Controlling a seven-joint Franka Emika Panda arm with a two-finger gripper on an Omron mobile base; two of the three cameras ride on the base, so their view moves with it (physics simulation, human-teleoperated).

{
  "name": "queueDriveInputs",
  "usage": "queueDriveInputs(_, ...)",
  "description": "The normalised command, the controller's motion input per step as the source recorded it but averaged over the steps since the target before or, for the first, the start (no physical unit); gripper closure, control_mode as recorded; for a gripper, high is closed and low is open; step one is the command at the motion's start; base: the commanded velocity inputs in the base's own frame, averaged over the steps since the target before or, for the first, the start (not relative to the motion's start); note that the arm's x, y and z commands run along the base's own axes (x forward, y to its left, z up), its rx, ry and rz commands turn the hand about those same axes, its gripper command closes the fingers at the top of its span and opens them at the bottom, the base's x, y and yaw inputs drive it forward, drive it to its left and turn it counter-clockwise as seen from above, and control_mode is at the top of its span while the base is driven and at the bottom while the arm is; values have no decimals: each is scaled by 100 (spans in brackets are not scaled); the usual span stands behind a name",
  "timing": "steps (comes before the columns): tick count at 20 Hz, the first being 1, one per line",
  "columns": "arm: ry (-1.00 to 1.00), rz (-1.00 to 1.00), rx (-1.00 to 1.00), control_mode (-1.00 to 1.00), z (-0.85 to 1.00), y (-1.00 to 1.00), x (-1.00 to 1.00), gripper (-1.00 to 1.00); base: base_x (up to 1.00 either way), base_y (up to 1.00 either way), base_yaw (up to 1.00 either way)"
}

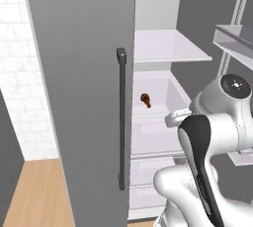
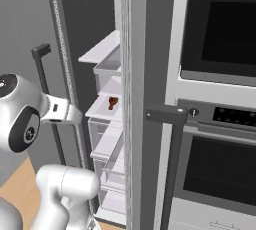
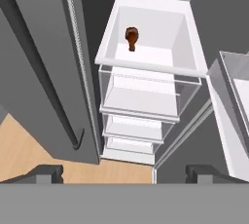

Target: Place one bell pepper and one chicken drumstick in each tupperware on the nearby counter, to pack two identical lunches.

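A brown chicken drumstick (image 1: 146, 99) (image 2: 113, 102) lies alone in a white bin (image 3: 146, 65) inside the open fridge, toward the bin's back left. In the hand view the chicken drumstick (image 3: 131, 37) sits well ahead of my gripper (image 3: 125, 174). The gripper is open wide with nothing between its fingertips (image 3: 46, 173), and it is still outside the fridge, above the wooden floor. The bell pepper, the tupperware and the counter are out of view.
Two grey fridge doors stand open, one with a dark handle (image 1: 121, 117), the other edge-on (image 2: 132, 99). Clear drawers (image 3: 138, 101) stack below the bin and a white shelf (image 1: 168, 46) lies above it. Door shelves (image 1: 234, 38) jut at right. An oven (image 2: 220, 124) stands beside the fridge.
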Motion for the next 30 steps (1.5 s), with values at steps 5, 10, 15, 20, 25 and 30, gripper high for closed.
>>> queueDriveInputs(5, -10, 0, 0, -100, -37, -1, 58, -100, 0, 0, 0)
queueDriveInputs(10, -19, 0, 0, -100, -40, 0, 63, -100, 0, 0, 0)
queueDriveInputs(15, -6, 0, 9, -100, -34, -21, 61, -100, 0, 0, 0)
queueDriveInputs(20, 0, 0, 16, -100, -18, -20, 45, -100, 0, 0, 0)
queueDriveInputs(25, 6, 5, 0, -100, -1, 8, 39, -100, 0, 0, 0)
queueDriveInputs(30, 3, 5, -1, -100, -19, 1, 61, -100, 0, 0, 0)
